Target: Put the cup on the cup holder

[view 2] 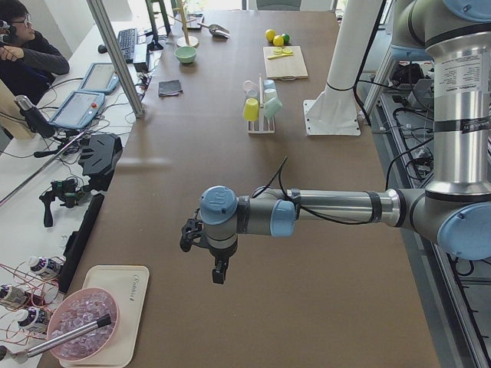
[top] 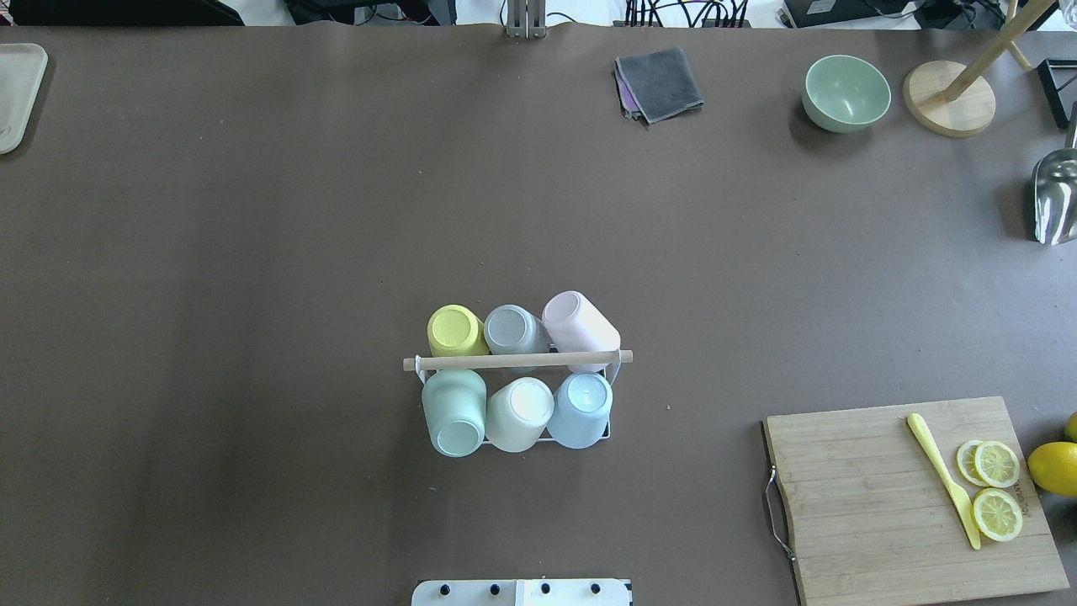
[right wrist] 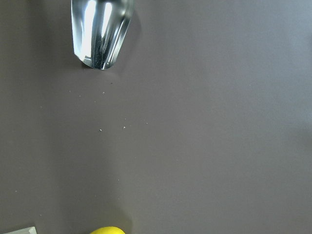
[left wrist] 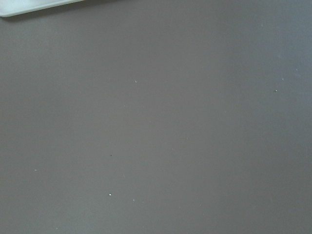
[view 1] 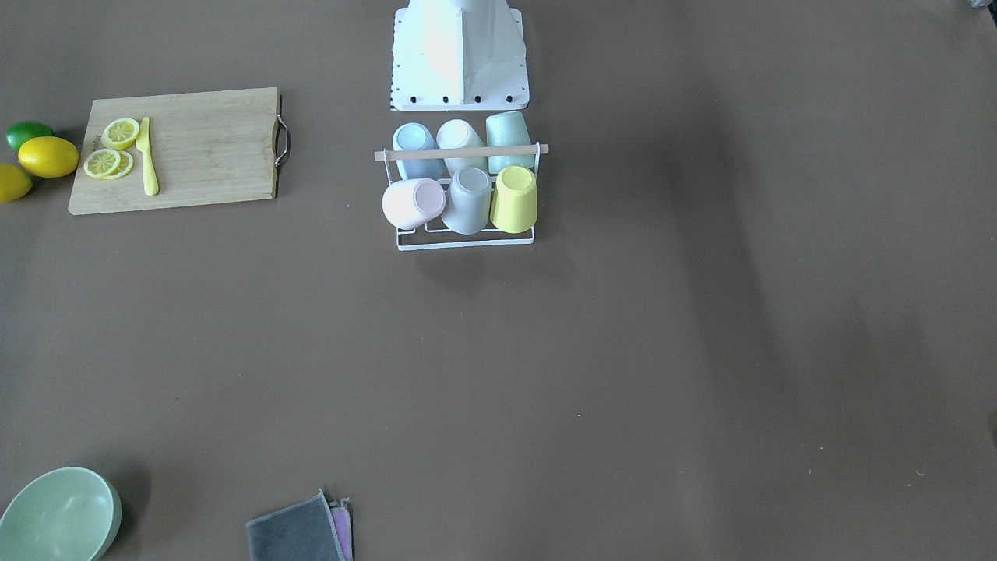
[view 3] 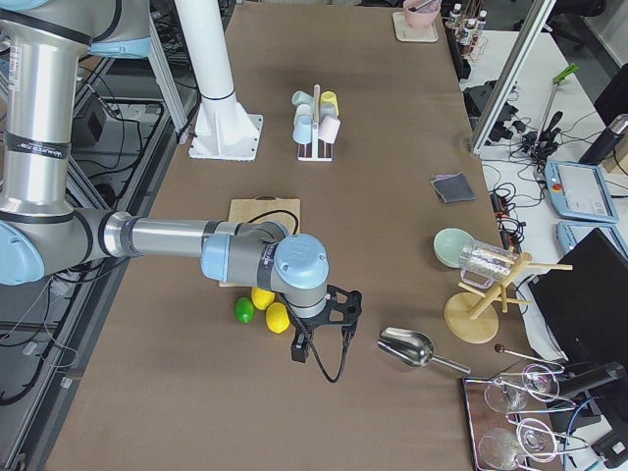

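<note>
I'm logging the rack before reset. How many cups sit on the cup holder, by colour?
yellow cup: 1
grey cup: 1
pink cup: 1
mint cup: 1
white cup: 1
blue cup: 1
Total on the cup holder: 6
</note>
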Robot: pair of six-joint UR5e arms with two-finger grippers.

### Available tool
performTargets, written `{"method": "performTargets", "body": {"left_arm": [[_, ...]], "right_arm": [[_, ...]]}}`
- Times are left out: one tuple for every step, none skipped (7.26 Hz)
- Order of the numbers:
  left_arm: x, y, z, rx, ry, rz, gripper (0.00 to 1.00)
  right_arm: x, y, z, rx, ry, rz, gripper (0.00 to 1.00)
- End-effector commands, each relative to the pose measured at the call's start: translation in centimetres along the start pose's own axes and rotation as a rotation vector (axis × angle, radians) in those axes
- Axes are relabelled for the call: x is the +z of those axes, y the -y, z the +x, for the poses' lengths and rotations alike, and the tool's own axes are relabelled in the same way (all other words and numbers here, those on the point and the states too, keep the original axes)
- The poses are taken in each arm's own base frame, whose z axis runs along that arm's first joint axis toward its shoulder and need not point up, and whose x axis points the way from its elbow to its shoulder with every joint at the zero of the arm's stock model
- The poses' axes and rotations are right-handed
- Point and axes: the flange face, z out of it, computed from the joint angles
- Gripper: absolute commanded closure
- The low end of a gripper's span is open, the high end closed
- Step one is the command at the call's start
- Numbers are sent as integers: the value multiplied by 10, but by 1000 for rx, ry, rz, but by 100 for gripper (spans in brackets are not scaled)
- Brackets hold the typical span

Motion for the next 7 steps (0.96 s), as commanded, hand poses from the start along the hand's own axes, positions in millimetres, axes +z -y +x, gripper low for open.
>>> {"method": "performTargets", "body": {"left_arm": [[2,1,-1,-2,0,-2,1],[2,1,-2,-2,0,-2,1],[2,1,-2,-2,0,-2,1],[2,1,-2,-4,0,-4,1],[2,1,-2,-4,0,-4,1],[2,1,-2,-5,0,-4,1],[2,1,-2,-5,0,-4,1]], "right_arm": [[0,-1,0,0,0,0,0],[1,-1,1,0,-1,-1,0],[1,-1,1,0,-1,-1,0],[0,-1,2,1,-6,0,0],[0,-1,3,0,-21,1,0],[-1,-1,2,-1,-21,2,0],[-1,-1,2,-1,-21,2,0]]}}
